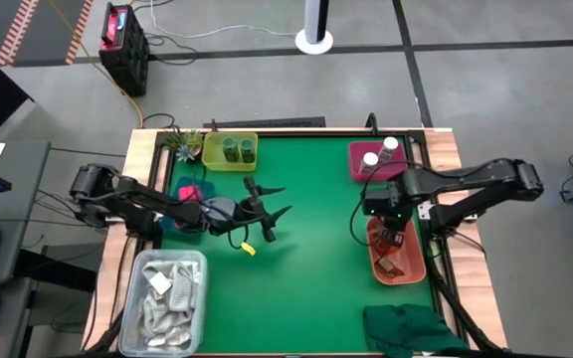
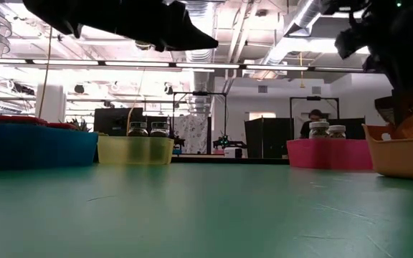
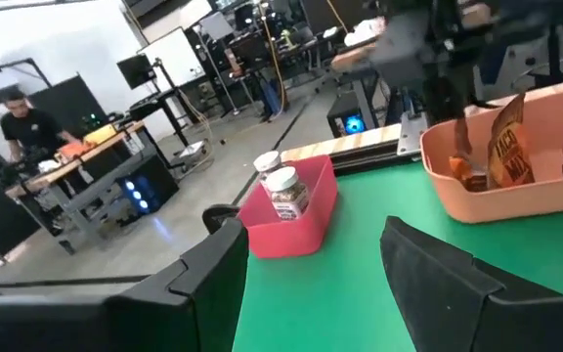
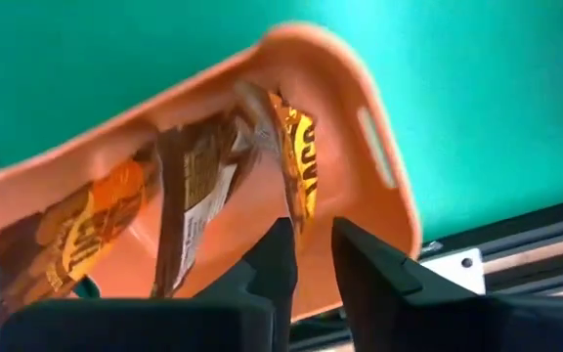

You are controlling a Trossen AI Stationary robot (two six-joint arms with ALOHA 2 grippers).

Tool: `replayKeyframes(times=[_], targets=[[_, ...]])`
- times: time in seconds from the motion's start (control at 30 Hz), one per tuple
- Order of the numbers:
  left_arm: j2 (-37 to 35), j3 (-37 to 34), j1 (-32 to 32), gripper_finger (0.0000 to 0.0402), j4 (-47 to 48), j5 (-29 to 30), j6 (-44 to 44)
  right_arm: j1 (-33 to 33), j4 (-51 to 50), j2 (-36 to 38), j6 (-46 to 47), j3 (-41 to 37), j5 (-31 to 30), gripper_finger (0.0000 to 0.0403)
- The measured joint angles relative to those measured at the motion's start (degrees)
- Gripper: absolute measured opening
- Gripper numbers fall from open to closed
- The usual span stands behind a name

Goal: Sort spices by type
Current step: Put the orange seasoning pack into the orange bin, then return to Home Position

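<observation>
My right gripper (image 4: 311,249) points down over the orange tray (image 4: 379,147) at the table's right, its fingers slightly apart. Brown sachets (image 4: 194,196) lie in that tray, and one sachet (image 4: 296,166) stands on edge right below the fingers. My left gripper (image 1: 285,199) hovers level over the mat's left half, open and with nothing between its fingers. Two green jars (image 1: 235,149) stand in a yellow tray and two white-capped bottles (image 1: 378,154) in a pink tray. Pink packs (image 1: 189,189) lie in a blue tray. My right gripper comes from above, its fingers (image 4: 272,259) apart on either side of the upright sachet's top edge (image 4: 289,217). The sachet's lower part rests in the orange tray. Whether either finger touches the sachet, I cannot tell.
A clear tub of white rags (image 1: 164,298) sits at the near left, and a dark green cloth (image 1: 411,328) at the near right. A small plant (image 1: 182,142) stands by the yellow tray. The green mat's middle (image 1: 316,249) is free room.
</observation>
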State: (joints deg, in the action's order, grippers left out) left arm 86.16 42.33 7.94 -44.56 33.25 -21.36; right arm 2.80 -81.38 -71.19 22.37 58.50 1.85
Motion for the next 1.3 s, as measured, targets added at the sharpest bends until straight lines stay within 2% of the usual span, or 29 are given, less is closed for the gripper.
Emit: replayKeyframes(times=[0.2,0.4,0.5,0.6,0.77,0.83,0.9,1.0,1.13,1.3], targets=[[-4.5,0.0,0.1,0.0224,6.7,-0.5,2.7,-1.9,0.4,4.7,-0.2,1.9,-1.8,0.0116],[-9.3,0.0,0.1,0.0224,14.4,-3.4,5.6,-4.1,3.5,10.0,-1.7,2.1,-3.0,0.0149],[-11.8,0.0,0.0,0.0224,19.2,-7.6,6.2,-4.5,10.0,12.9,-5.4,2.0,-7.5,0.0166],[-14.0,-0.2,-1.0,0.0224,22.5,-12.6,6.2,-4.4,23.3,16.5,-11.5,0.9,-10.8,0.0175],[-18.5,-7.0,-3.6,0.0224,20.0,-16.6,9.1,-7.0,41.6,23.1,-19.2,-7.2,-10.8,0.0175],[-21.9,-10.3,-4.2,0.0224,20.0,-15.9,10.4,-7.9,46.4,26.4,-19.9,-11.5,-11.0,0.0172],[-26.2,-12.9,-4.5,0.0224,20.8,-12.7,11.3,-8.3,50.7,30.2,-20.3,-15.8,-11.0,0.0168],[-33.5,-15.5,-4.6,0.0224,26.0,-8.7,12.6,-8.3,55.2,35.9,-19.7,-21.9,-11.0,0.0161],[-43.1,-17.6,-4.5,0.0224,33.7,-9.7,14.8,-9.0,60.9,43.8,-20.0,-29.0,-11.0,0.0153],[-51.4,-20.1,-4.6,0.0224,40.5,-12.5,16.6,-10.8,65.5,53.4,-21.5,-34.9,-11.0,0.0142]])
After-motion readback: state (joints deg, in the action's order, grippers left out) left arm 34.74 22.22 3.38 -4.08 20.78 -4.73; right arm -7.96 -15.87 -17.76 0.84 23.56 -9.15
